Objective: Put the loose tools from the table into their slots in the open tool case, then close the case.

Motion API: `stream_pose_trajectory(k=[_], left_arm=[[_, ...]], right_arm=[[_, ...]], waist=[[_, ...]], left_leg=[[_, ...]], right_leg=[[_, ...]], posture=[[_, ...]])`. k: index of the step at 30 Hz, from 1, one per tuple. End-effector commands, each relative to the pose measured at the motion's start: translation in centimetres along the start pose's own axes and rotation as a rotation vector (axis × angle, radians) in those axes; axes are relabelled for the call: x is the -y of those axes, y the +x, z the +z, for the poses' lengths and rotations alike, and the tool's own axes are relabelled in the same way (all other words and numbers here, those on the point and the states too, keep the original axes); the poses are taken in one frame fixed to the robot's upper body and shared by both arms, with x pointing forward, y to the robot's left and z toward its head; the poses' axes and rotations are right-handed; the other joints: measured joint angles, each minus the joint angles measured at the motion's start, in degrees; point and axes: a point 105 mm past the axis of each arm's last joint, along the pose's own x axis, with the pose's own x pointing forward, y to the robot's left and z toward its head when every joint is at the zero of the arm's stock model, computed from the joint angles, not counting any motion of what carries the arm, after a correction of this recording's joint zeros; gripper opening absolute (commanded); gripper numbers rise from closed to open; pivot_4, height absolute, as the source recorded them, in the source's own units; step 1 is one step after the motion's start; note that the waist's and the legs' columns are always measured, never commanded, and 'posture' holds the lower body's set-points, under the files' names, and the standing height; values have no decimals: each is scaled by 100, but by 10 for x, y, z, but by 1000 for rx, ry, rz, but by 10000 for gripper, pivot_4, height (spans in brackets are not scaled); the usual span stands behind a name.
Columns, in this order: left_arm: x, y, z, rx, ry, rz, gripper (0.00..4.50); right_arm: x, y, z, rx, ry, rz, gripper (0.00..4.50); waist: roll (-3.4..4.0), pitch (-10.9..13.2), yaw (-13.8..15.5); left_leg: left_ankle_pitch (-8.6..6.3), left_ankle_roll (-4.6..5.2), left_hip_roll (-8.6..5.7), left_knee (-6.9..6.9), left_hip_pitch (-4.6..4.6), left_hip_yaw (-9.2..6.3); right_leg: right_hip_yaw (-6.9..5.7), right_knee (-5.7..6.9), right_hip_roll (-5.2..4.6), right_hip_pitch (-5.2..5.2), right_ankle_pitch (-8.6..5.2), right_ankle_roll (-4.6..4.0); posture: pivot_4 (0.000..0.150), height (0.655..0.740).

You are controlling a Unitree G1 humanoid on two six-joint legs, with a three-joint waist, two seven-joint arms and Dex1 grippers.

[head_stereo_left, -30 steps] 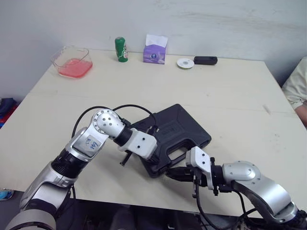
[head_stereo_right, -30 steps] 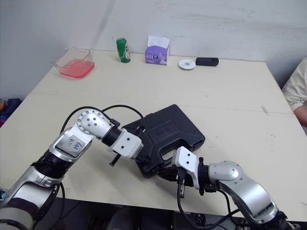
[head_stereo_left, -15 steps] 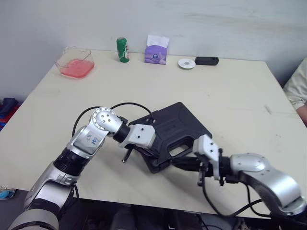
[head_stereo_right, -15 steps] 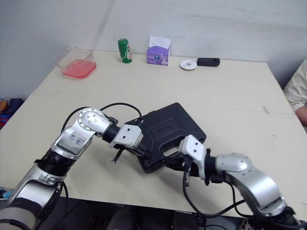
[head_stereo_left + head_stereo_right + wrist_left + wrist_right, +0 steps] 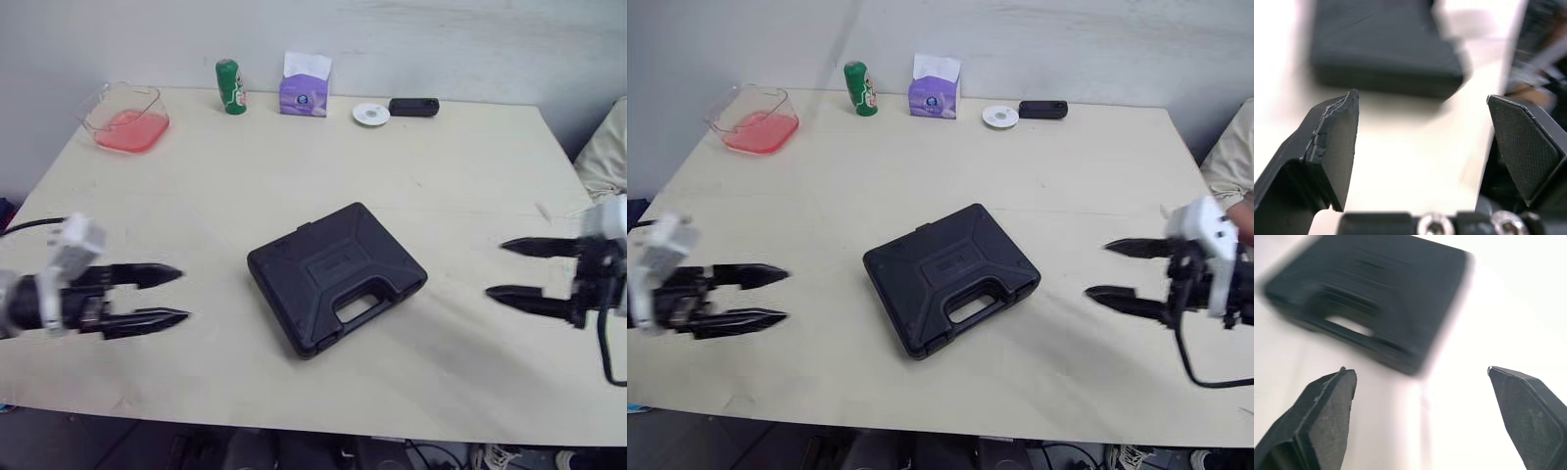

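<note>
Tool case (image 5: pixel 336 279) lies shut and flat near the middle of the table (image 5: pixel 470 166), turned at an angle, its handle cut-out facing the near edge. Left gripper (image 5: pixel 183 295) hovers well off to the case's left with its jaws spread wide, holding nothing and touching nothing; right gripper (image 5: pixel 496 267) hovers well off to the case's right, jaws equally wide and empty. Both point inward toward the case. From the left wrist view the case's plain side wall sits blurred beyond the parted finger pads (image 5: pixel 1339 142), bare tabletop between them. From the right wrist view the handle side and its cut-out show instead, again beyond the open fingers (image 5: pixel 1327 406) and clear of them. Along the table's far edge stand a clear container of pink stuff (image 5: pixel 125 117), a green can (image 5: pixel 230 87), a purple tissue pack (image 5: pixel 304 91), a white disc (image 5: pixel 371 115) and a small black device (image 5: pixel 413 107). A person's sleeve (image 5: pixel 602 147) shows at the right edge.
</note>
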Motion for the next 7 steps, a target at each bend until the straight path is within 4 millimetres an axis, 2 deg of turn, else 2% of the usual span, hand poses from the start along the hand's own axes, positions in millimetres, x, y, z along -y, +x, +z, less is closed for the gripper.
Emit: stream_pose_trajectory(k=[1, 4, 7], left_arm=[[-3, -26, 27, 131, 59, 121, 44630], [-2, -29, 29, 151, 49, 134, 44630], [1, -27, 21, 113, 74, 144, 44630]], right_arm=[[18, -9, 9, 12, -88, -75, 45000], [21, -7, 9, 19, -96, -77, 45000], [25, -5, 7, 26, -94, -83, 45000]], waist=[[12, 8, 20], [25, 13, 30], [26, 14, 16]], left_leg=[[-2, 0, -3, 0, 0, -3], [0, 3, -17, -5, 1, -4], [0, 1, -17, -10, 1, -3]], right_leg=[[-5, -1, -8, 2, 0, -1], [-5, -2, -27, 4, -21, -45], [-4, 5, -30, 2, -10, -25]], posture=[[1500, 7244], [1500, 7244], [1500, 7244]])
